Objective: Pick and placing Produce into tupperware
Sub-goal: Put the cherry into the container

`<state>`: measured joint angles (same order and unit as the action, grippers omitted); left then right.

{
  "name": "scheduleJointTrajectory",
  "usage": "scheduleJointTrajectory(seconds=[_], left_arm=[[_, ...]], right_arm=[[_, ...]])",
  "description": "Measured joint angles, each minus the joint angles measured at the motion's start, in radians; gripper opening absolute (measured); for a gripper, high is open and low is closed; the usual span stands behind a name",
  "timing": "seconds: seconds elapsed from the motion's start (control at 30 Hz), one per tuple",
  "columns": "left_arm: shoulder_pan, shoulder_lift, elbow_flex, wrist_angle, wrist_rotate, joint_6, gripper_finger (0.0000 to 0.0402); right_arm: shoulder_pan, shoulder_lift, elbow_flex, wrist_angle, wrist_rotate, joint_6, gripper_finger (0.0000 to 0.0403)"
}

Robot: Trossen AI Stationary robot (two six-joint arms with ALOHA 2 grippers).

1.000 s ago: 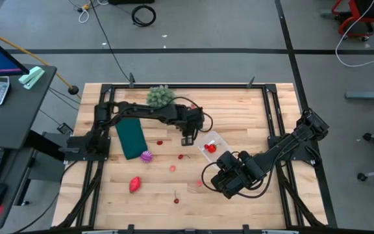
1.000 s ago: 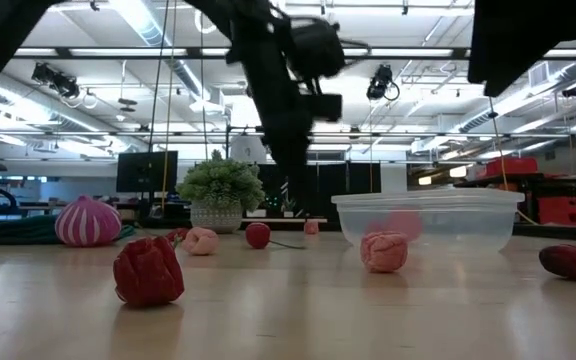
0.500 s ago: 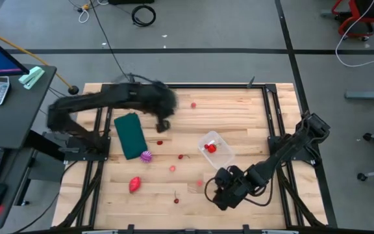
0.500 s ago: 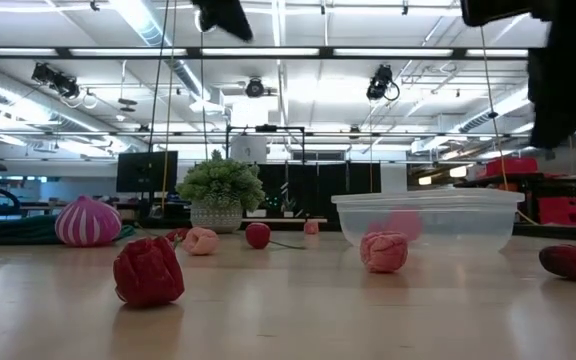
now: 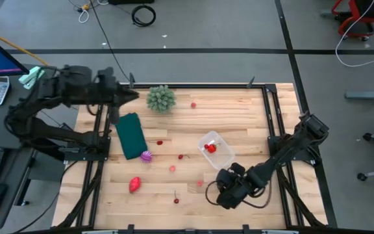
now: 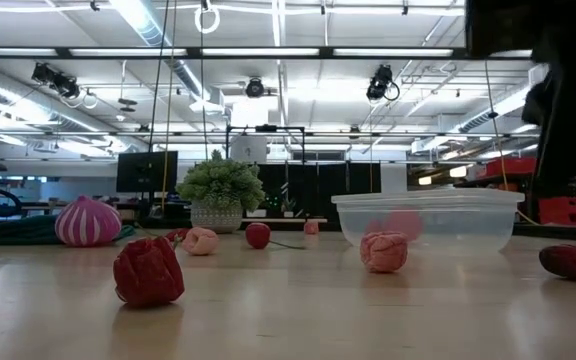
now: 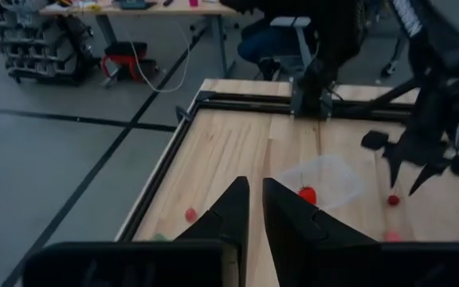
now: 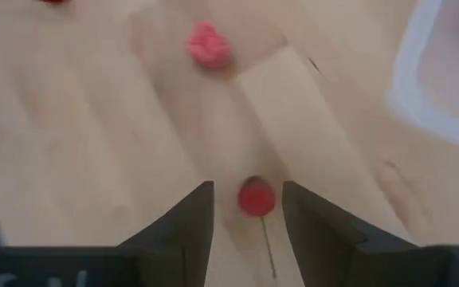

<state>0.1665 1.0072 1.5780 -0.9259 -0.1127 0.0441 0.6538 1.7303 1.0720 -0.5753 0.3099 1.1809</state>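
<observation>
My right gripper (image 8: 247,209) is open and low over the table's near right part (image 5: 211,187). Its fingers stand on either side of a small red berry with a stem (image 8: 255,198) without touching it. A pink berry (image 8: 207,44) lies ahead. The clear tupperware (image 5: 215,148) sits on the table with a red piece inside (image 5: 210,148). It also shows in the low view (image 6: 428,215). A red strawberry piece (image 5: 135,184), the striped purple ball (image 5: 147,156) and several tiny berries lie scattered on the wood. My left gripper (image 5: 127,95) is slightly open and drawn back at the far left corner (image 7: 253,209).
A spiky green plant clump (image 5: 161,97) stands near the far edge, and a dark green folded cloth (image 5: 130,135) lies at the table's left. A lone berry (image 5: 193,104) lies near the far edge. A desk with a keyboard and calculator stands beyond the table's left side.
My left arm has swung away from above the tupperware, up and back to the table's far left corner, leaving the low view. My right gripper has moved a little toward the near edge and down, and is still moving.
</observation>
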Motion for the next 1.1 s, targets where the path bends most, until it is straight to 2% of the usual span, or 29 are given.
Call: scheduleJointTrajectory(seconds=[0.37,0.67,0.93,1.1], left_arm=[[0.000,-0.009,-0.001,-0.046,0.000,0.029,0.0037],[0.000,0.032,-0.001,-0.059,0.000,0.054,0.0036],[0.000,0.034,-0.001,-0.056,0.000,0.058,0.0037],[0.000,0.033,-0.001,-0.055,0.000,0.058,0.0040]], right_arm=[[-0.061,0.100,0.001,0.038,-0.144,-0.006,0.0141],[-0.070,0.109,0.001,0.036,-0.156,0.006,0.0135],[-0.069,0.138,0.004,0.041,-0.178,0.056,0.0090],[-0.073,0.093,-0.003,0.038,-0.134,0.089,0.0075]])
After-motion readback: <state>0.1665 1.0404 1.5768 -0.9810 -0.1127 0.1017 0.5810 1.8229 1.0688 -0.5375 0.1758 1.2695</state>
